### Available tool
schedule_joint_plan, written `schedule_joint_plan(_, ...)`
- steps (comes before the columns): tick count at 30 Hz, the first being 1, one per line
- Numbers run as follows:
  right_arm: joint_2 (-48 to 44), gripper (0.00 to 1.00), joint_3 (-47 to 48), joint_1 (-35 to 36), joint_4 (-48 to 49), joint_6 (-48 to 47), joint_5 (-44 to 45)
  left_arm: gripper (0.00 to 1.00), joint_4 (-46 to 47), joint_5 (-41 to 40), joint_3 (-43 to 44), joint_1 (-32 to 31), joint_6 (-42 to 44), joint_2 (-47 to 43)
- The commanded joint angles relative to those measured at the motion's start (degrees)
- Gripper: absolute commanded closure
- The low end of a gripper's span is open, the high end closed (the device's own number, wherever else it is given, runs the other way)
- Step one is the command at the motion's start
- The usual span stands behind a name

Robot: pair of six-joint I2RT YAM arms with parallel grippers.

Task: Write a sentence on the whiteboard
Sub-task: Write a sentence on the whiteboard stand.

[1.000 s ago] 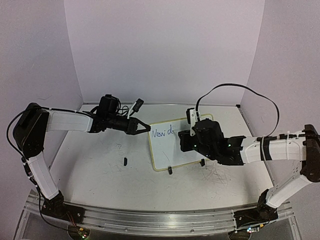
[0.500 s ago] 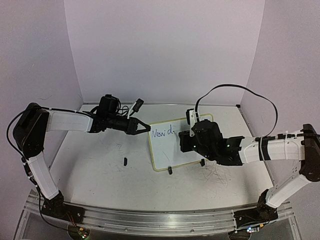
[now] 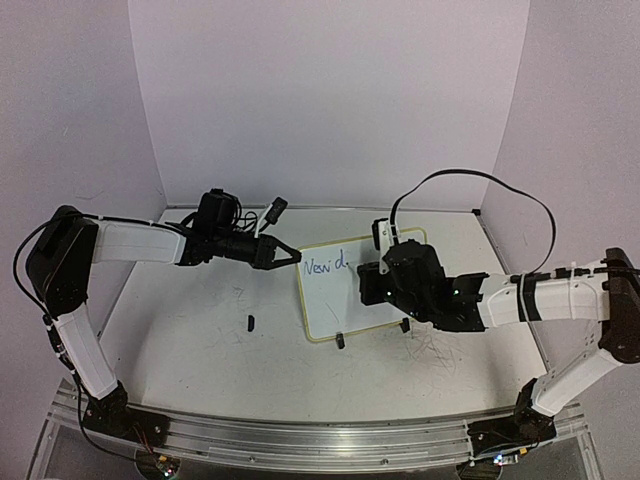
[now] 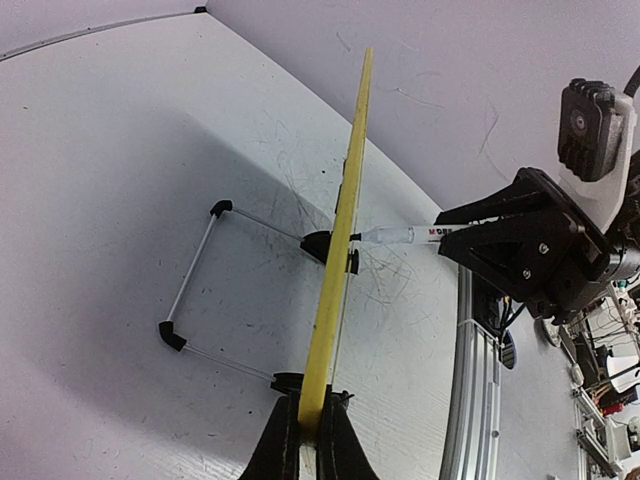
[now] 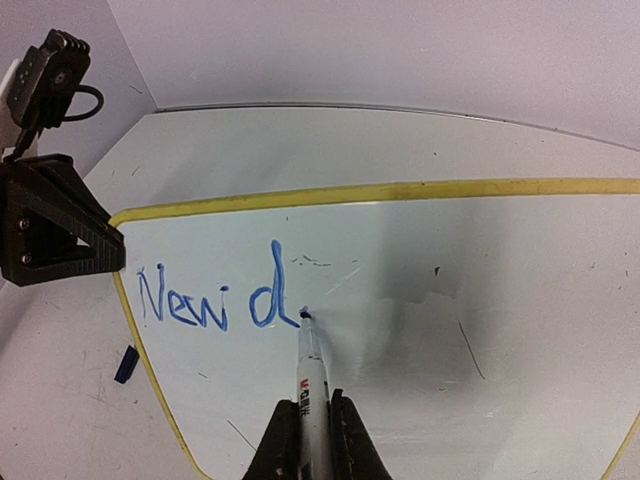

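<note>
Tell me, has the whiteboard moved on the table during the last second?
No. The whiteboard keeps the same place relative to the small black piece on the table; the left hand is shut on its edge.

Left gripper (image 3: pixel 288 256) touches the whiteboard (image 3: pixel 330 305) at its upper-left edge; right gripper (image 3: pixel 372 282) sits over it beside blue writing (image 3: pixel 325 266).

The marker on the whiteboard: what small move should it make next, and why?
Probably a short stroke onward to start the next letter: the sentence reads only "New d", the marker in the right gripper touches the whiteboard just after the d, and the left gripper clamps its edge.
</note>
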Motion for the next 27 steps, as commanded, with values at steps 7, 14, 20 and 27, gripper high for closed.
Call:
schedule_joint_plan(7, -2.4, 1.0, 0.0, -0.2, -0.7, 0.7, 3.8, 1.0, -3.7, -0.8, 0.3, 0.1, 0.4, 0.8)
schedule_joint_plan(14, -0.6, 1.0, 1.7, -0.2, 1.0, -0.3, 3.2, 1.0, -3.7, -0.8, 0.2, 0.0, 0.4, 0.6)
schedule_joint_plan(20, 0.3, 1.0, 2.8, -0.2, 2.0, -0.9, 3.1, 1.0, -3.6, -0.8, 0.1, 0.1, 0.5, 0.4)
schedule_joint_plan(27, 0.6, 1.0, 3.0, -0.2, 2.2, -1.2, 2.7, 1.0, -3.7, -0.7, 0.1, 0.0, 0.5, 0.5)
